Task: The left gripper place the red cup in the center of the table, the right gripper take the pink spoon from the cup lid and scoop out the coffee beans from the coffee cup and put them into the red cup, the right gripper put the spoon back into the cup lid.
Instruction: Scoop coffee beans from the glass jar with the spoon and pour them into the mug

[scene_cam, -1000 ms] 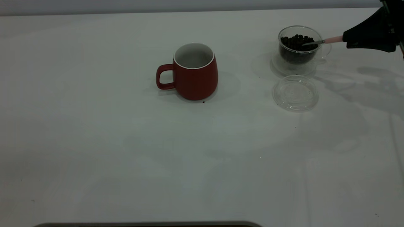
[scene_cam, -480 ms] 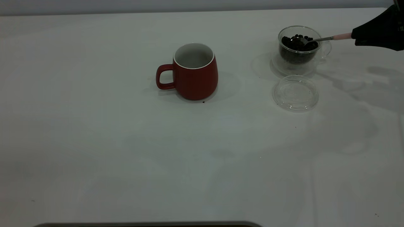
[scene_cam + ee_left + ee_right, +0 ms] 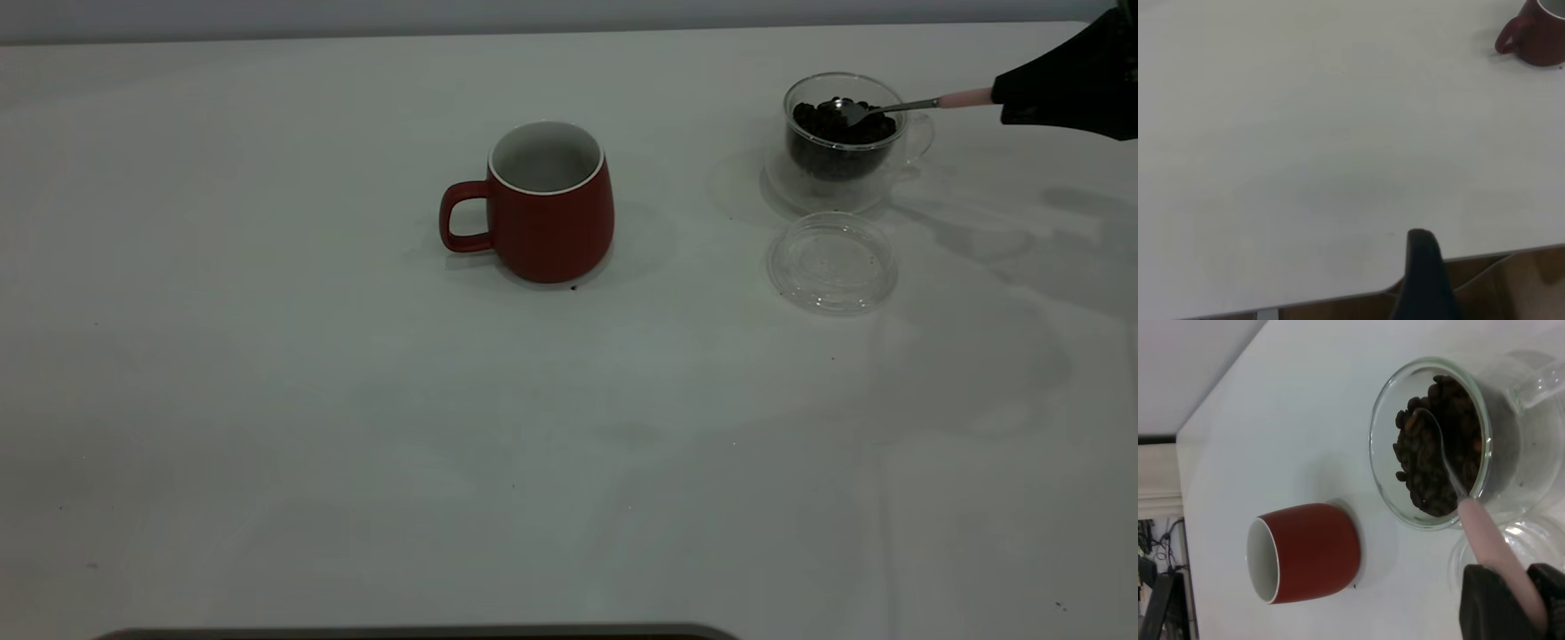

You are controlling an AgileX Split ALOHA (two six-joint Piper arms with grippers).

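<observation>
The red cup (image 3: 549, 204) stands upright near the table's middle, handle to the left; it also shows in the right wrist view (image 3: 1308, 552) and the left wrist view (image 3: 1536, 37). My right gripper (image 3: 1009, 100) at the far right is shut on the pink spoon (image 3: 956, 99), pink handle between its fingers (image 3: 1488, 603). The spoon's metal bowl (image 3: 1431, 433) lies on the coffee beans (image 3: 1435, 463) inside the coffee cup (image 3: 843, 133). The cup lid (image 3: 833, 262) lies empty in front of the coffee cup. The left gripper's dark finger (image 3: 1423, 277) shows by the table edge.
The white table (image 3: 356, 427) has a few dark specks, one just in front of the red cup (image 3: 573, 287). A dark strip (image 3: 418, 632) runs along the near table edge. A brown floor shows below the table edge in the left wrist view (image 3: 1511, 287).
The right gripper drew back to the right and rose slightly. The spoon's bowl lifted from deep in the beans to their top near the cup's rim.
</observation>
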